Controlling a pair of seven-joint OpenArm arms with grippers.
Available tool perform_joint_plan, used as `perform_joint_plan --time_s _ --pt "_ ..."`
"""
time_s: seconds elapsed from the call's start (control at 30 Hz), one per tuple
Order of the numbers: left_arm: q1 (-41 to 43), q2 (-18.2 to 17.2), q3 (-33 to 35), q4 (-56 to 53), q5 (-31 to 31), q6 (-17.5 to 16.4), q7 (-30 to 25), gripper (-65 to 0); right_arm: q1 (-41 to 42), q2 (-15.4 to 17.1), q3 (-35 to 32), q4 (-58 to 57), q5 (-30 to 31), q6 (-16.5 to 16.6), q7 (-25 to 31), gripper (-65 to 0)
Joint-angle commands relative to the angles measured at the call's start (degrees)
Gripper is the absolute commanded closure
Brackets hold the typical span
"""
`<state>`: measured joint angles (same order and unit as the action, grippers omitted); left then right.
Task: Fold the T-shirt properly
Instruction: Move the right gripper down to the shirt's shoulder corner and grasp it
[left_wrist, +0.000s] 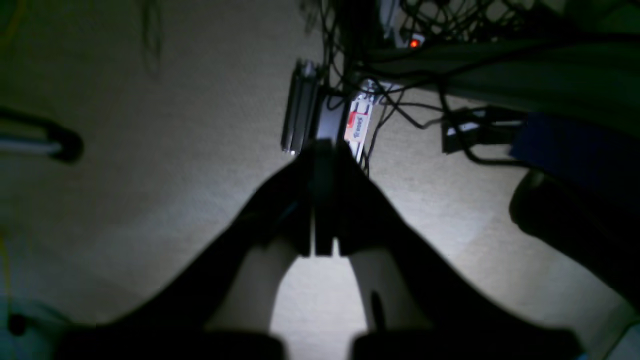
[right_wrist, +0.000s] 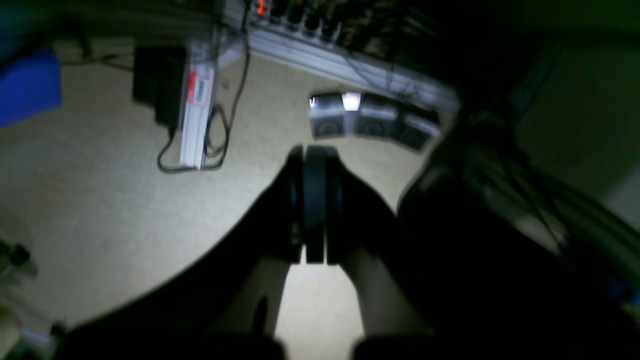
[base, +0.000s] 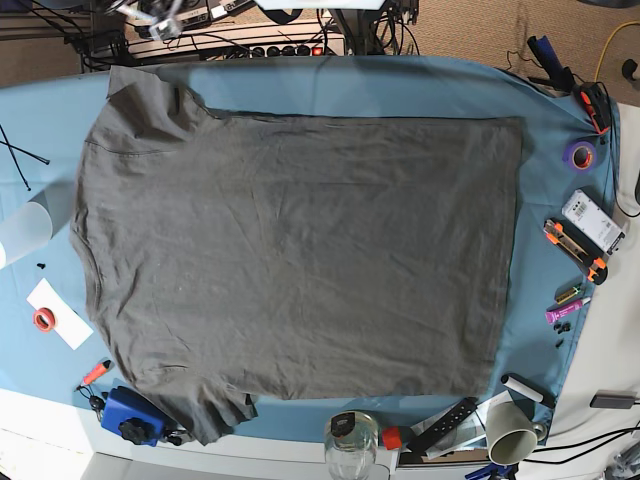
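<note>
The T-shirt (base: 300, 250) lies spread flat; both grippers are shut

Base looks down; 2 wrist views face the same floor.

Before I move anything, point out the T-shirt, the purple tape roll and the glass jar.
T-shirt (base: 300, 250): base view, middle of its spread-out body.
Purple tape roll (base: 579, 155): base view, on its ring.
Glass jar (base: 350, 457): base view, on its clear side below the dark lid.
</note>
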<state>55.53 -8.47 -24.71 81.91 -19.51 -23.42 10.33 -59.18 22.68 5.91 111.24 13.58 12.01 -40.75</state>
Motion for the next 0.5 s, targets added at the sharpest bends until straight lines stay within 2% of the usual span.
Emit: perform_joint_plan --time_s 0.0,0.2,0.27,0.37,0.4,0.47 --pt "2.4 -0.3 -0.2 2.6 -0.3 -0.2 -0.7 0.0 -1.6 0.5 2.2 3.5 0.9 0.0 -0.9 0.0" --pt "8.4 -0.3 -0.2 13.2 -0.3 -0.3 -0.7 0.0 -5.5 0.5 13.1 17.7 5.8 0.4 -5.3 0.0" --pt "9.4 -0.3 -0.2 15.4 -0.3 -0.3 -0.7 0.0 -5.8 0.4 15.8 20.8 6.6 2.2 -6.8 0.0" --pt "9.5 -0.1 -0.2 16.8 -0.3 -0.2 -0.7 0.0 -5.7 -0.5 19.1 23.6 8.1 2.8 -8.1 0.0" --pt "9.3 -0.1 -0.2 16.8 -0.3 -0.2 -0.7 0.0 -5.7 -1.2 20.0 23.8 8.1 2.8 -8.3 -0.7" --pt "9.2 -0.1 -0.2 16.8 -0.3 -0.2 -0.7 0.0 -5.7 -2.2 21.1 23.8 8.0 3.4 -8.7 -6.7"
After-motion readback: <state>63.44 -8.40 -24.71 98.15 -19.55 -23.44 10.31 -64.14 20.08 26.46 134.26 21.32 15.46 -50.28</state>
